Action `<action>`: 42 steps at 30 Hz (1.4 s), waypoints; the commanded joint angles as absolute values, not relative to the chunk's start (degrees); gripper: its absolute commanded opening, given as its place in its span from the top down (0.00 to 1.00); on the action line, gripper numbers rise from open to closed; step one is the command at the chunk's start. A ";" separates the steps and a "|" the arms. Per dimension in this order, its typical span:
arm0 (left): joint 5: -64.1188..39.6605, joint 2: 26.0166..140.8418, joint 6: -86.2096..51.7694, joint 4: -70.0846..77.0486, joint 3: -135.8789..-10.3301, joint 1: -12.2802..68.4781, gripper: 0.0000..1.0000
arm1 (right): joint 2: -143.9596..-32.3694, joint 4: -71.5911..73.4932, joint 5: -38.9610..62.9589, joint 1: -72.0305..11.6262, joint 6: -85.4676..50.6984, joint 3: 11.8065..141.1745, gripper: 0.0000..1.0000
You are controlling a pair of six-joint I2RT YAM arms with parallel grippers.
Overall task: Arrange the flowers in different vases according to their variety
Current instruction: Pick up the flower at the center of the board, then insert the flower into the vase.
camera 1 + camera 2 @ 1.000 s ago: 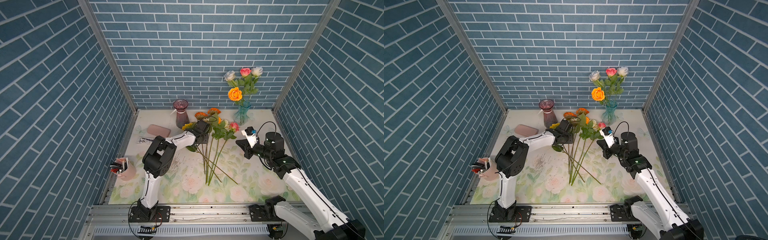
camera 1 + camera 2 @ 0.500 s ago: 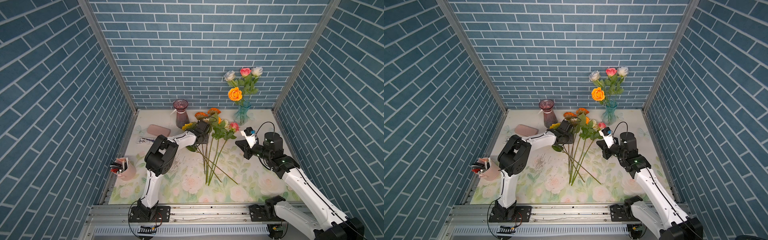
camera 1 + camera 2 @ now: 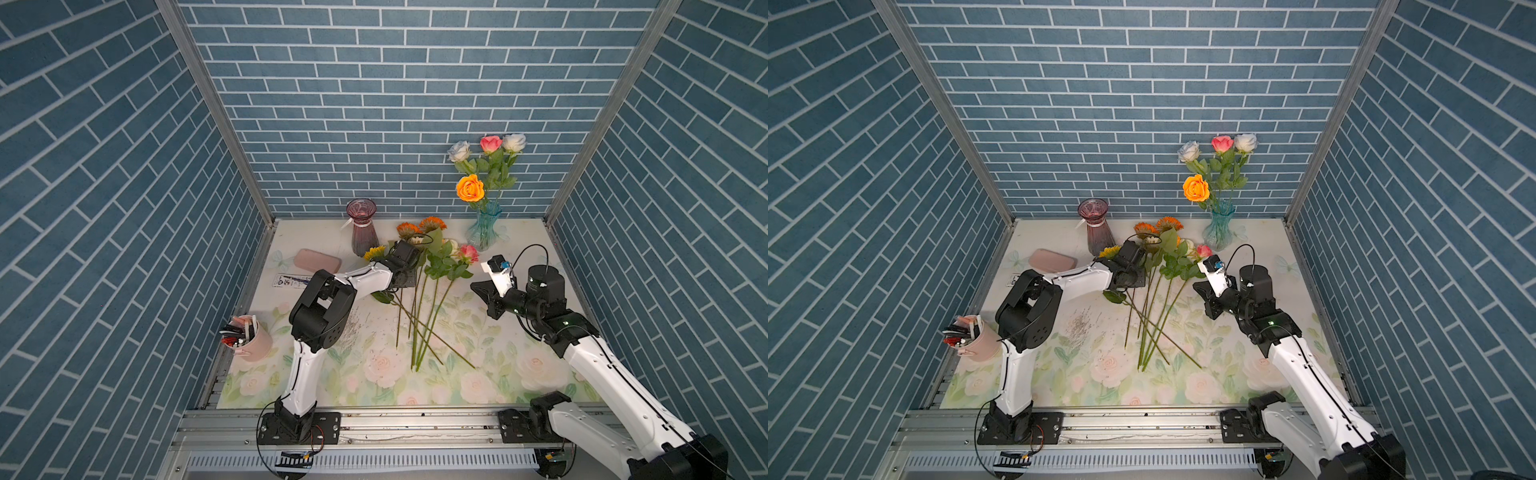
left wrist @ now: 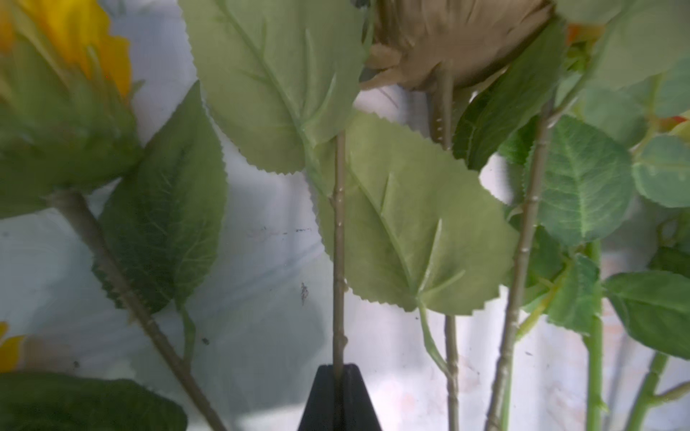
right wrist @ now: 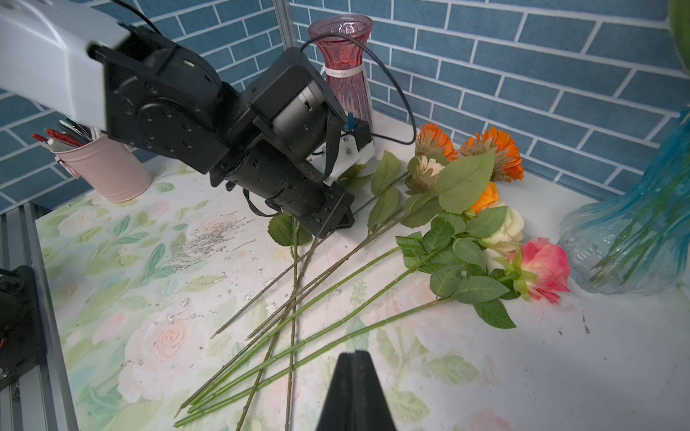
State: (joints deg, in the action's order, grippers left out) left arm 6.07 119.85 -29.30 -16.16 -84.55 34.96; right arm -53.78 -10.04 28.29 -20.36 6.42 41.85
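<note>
Now the left gripper (image 4: 338, 367) is pinched tight on one thin brown stem (image 4: 338, 261) among the loose flowers (image 3: 446, 266), which lie fanned on the floral tablecloth (image 3: 498, 374) at the centre of both top views. The right gripper (image 5: 354, 354), jaws together, hovers above the cloth right of the pile. Against the back wall, the plum-purple vase (image 3: 363, 228) stands centre-left, while the aqua vase (image 3: 484, 230), centre-right, holds four roses (image 3: 470, 188).
</note>
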 commanded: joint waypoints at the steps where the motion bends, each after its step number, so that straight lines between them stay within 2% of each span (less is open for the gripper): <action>1: 8.98 114.55 -27.75 -17.26 -86.48 35.50 1.00 | -54.13 -9.06 28.73 -20.84 6.46 40.99 1.00; 11: 11.52 103.14 -25.00 -18.02 -87.31 38.16 1.00 | -54.46 -8.57 29.01 -21.01 6.42 40.52 1.00; 17: 17.10 94.96 -20.12 -15.77 -88.53 39.73 1.00 | -54.78 -8.37 29.09 -21.09 6.49 40.52 1.00; 25: 26.45 92.33 -1.68 -7.73 -95.53 37.80 1.00 | -55.11 -7.01 30.76 -21.24 6.50 39.75 1.00; 37: 9.66 91.58 5.02 28.38 -94.69 23.26 1.00 | -55.24 -3.63 37.89 -22.32 7.75 37.97 1.00; 42: 6.76 97.78 5.00 31.81 -101.38 20.04 1.00 | -55.90 -3.86 37.41 -22.57 7.82 37.80 1.00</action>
